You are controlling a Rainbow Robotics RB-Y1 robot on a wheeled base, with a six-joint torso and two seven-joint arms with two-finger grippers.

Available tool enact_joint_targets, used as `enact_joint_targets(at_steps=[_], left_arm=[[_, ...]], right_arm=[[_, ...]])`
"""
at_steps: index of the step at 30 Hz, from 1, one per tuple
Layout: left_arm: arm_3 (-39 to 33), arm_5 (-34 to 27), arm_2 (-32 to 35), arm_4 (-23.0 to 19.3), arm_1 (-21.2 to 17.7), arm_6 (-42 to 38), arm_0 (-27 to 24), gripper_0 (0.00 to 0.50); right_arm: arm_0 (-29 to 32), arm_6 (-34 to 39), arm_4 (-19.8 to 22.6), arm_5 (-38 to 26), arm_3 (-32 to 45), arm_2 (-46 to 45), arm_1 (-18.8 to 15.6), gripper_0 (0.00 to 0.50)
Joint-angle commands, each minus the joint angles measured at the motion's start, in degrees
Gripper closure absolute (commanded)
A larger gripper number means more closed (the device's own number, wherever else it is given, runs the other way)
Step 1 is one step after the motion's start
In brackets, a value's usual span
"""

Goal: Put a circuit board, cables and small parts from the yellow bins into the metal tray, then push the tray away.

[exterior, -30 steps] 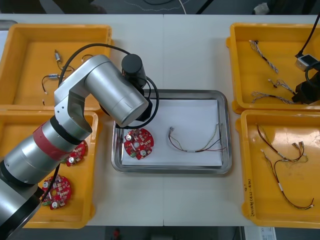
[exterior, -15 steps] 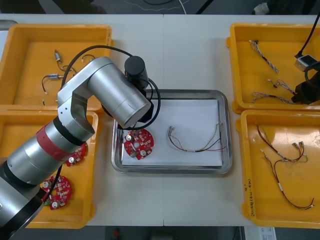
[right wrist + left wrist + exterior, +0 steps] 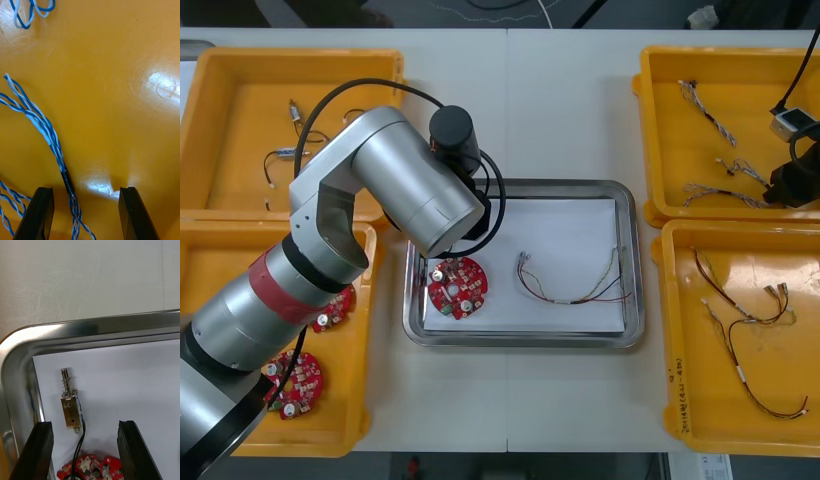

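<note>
The metal tray (image 3: pixel 627 335), white inside, holds a round red circuit board (image 3: pixel 458 285) and a red and yellow cable (image 3: pixel 572 288). My left arm (image 3: pixel 415 195) hangs over the tray's left end. My left gripper (image 3: pixel 84 452) is open above the tray's corner (image 3: pixel 15 348). A small metal part (image 3: pixel 70 410) with a black lead lies free on the white floor between the fingers, just beyond the circuit board (image 3: pixel 90 470). My right gripper (image 3: pixel 86 213) is open low over the bin floor, with a twisted blue and white cable (image 3: pixel 55 146) running between its fingers.
Two yellow bins stand at each side. The far left bin (image 3: pixel 240 75) holds small metal parts, the near left one (image 3: pixel 220 300) red circuit boards (image 3: pixel 295 380). The far right bin (image 3: pixel 660 130) holds blue and white cables, the near right one (image 3: pixel 680 400) dark cables.
My left gripper has gone from shut to open, and the left arm has shifted slightly over the tray's left end. The right arm has stayed where it was.
</note>
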State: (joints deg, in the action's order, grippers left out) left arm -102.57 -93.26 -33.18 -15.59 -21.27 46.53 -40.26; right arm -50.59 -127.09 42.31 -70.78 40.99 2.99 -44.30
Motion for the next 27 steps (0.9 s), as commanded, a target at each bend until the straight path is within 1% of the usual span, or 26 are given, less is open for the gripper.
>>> enact_joint_targets(at_steps=[1,3,4,7,10,11,13,17,19,20,21,22,24,27], left_arm=[[-7.0,-4.4,4.7,-2.0,0.4,-2.1,0.4,0.0],[-9.3,-6.5,7.3,-3.7,-0.3,-1.4,0.4,0.0],[-9.8,-6.8,8.0,-4.2,-0.6,-1.3,0.4,0.0],[-11.8,-8.3,11.2,-7.3,-2.5,0.8,0.4,0.0],[-13.0,-9.4,15.5,-12.4,-6.0,4.3,0.4,0.0],[-13.1,-9.4,16.3,-13.2,-6.8,4.8,0.4,0.0],[-13.2,-9.4,19.1,-17.0,-9.8,7.3,0.4,0.0],[-12.7,-9.4,23.1,-21.8,-13.4,11.6,0.4,0.0],[-11.3,-9.4,25.5,-24.2,-15.3,15.1,0.4,0.0],[-10.9,-9.4,26.1,-24.7,-15.6,16.0,0.3,0.0],[-10.0,-9.4,27.1,-25.5,-16.3,18.1,0.2,0.0],[-9.0,-9.4,27.8,-26.0,-16.8,19.9,-0.1,0.0],[-7.4,-9.4,28.4,-26.1,-17.4,22.7,-0.7,0.0],[-4.0,-9.1,28.7,-26.0,-18.5,26.4,-2.4,0.0]], right_arm=[[0.3,-1.0,0.1,0.6,0.2,0.3,0.5,0.0],[0.6,-1.0,0.1,1.0,0.2,0.3,0.5,0.0],[0.7,-1.0,0.1,1.1,0.2,0.3,0.5,0.0],[0.9,-1.0,0.1,1.5,0.3,0.3,0.6,0.0],[1.1,-1.0,0.1,1.8,0.2,0.3,0.8,0.0],[1.1,-1.0,0.1,1.8,0.2,0.3,0.8,0.0],[1.3,-0.8,0.1,1.9,0.3,0.3,1.1,0.0],[1.3,-1.0,0.1,1.9,0.2,0.3,1.1,0.0],[1.5,-1.0,0.1,1.9,0.3,0.3,1.1,0.227],[1.5,-1.0,0.2,1.9,0.3,0.3,1.1,0.289],[1.5,-0.8,0.6,1.9,0.2,0.3,1.1,0.41],[1.5,-0.9,0.6,1.9,0.2,0.3,1.1,0.465],[1.5,-0.9,0.7,1.9,0.3,0.3,1.1,0.5],[1.5,-0.9,0.8,1.9,0.3,0.3,1.1,0.5]])
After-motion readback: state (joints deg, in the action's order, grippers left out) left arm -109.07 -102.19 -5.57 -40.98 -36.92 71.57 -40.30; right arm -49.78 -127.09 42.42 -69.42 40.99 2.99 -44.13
